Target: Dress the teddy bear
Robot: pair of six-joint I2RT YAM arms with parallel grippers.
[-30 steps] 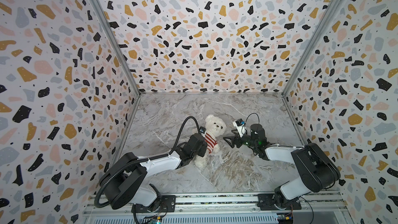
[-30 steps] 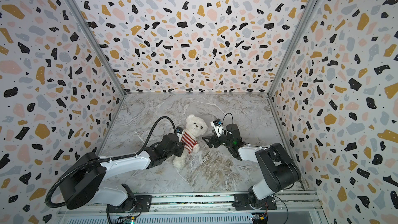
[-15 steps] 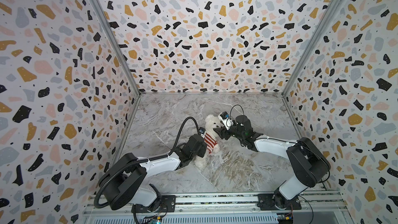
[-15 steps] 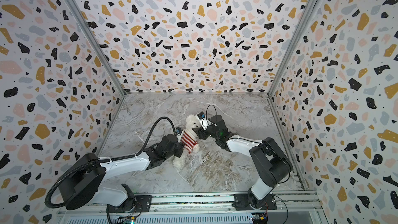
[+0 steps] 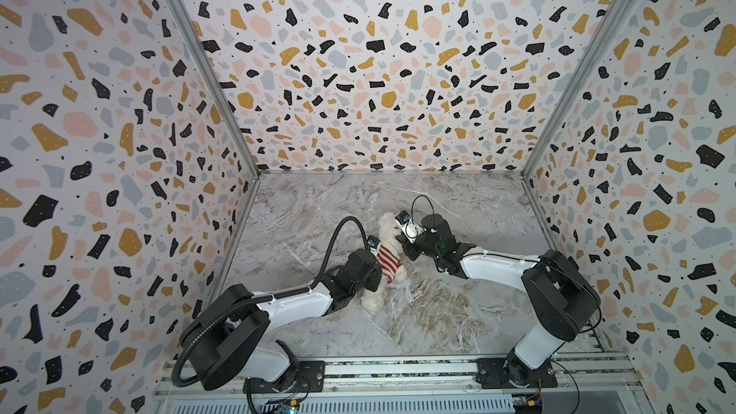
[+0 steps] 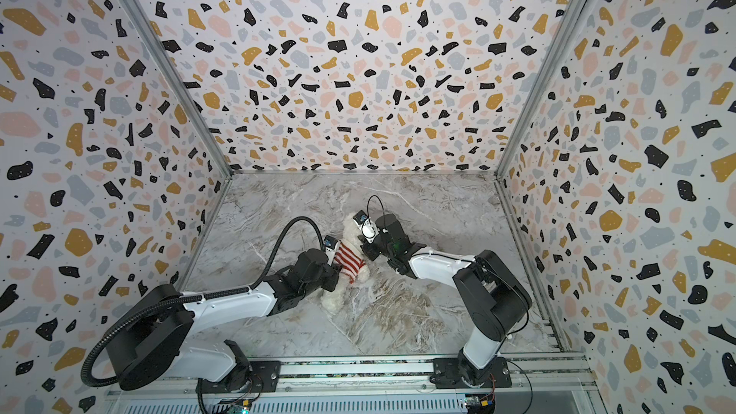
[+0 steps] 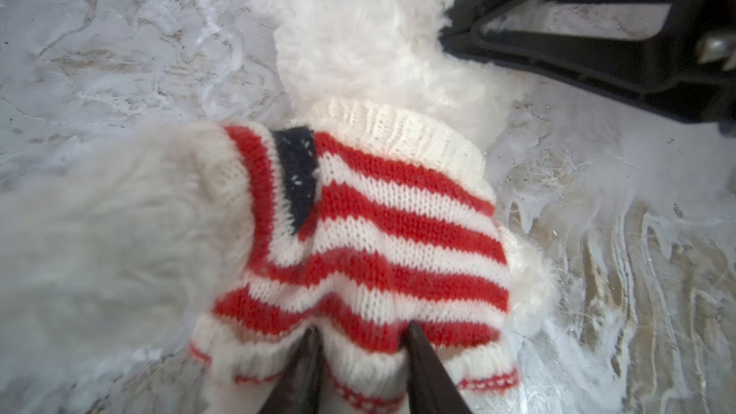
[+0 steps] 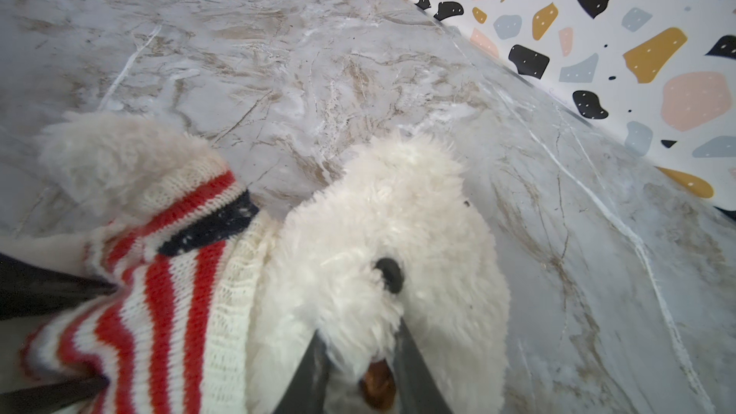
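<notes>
The white fluffy teddy bear (image 5: pixel 385 229) (image 6: pixel 349 229) sits mid-floor in both top views, wearing a red-and-white striped knit sweater (image 5: pixel 388 264) (image 6: pixel 347 258) with a navy patch (image 7: pixel 296 177). One arm pokes out of a sleeve (image 8: pixel 119 161). My left gripper (image 7: pixel 360 332) (image 5: pixel 377 270) is shut on a fold of the sweater's lower hem. From the other side, my right gripper (image 8: pixel 360 338) (image 5: pixel 403 246) is shut on the fur of the bear's muzzle, right at the brown nose (image 8: pixel 389 272). The bear's lower body is partly hidden behind the left wrist.
The marble-patterned floor (image 5: pixel 458 312) is boxed in by terrazzo-print walls at the left (image 5: pixel 119 153), back (image 5: pixel 378 73) and right (image 5: pixel 637 153). Both arm bases sit on a metal rail (image 5: pixel 398 372) along the front edge. A black cable (image 5: pixel 346 229) loops above the left wrist.
My right gripper has moved left from beside the bear up to its head and closed on the muzzle. The left gripper has kept its hold on the sweater.
</notes>
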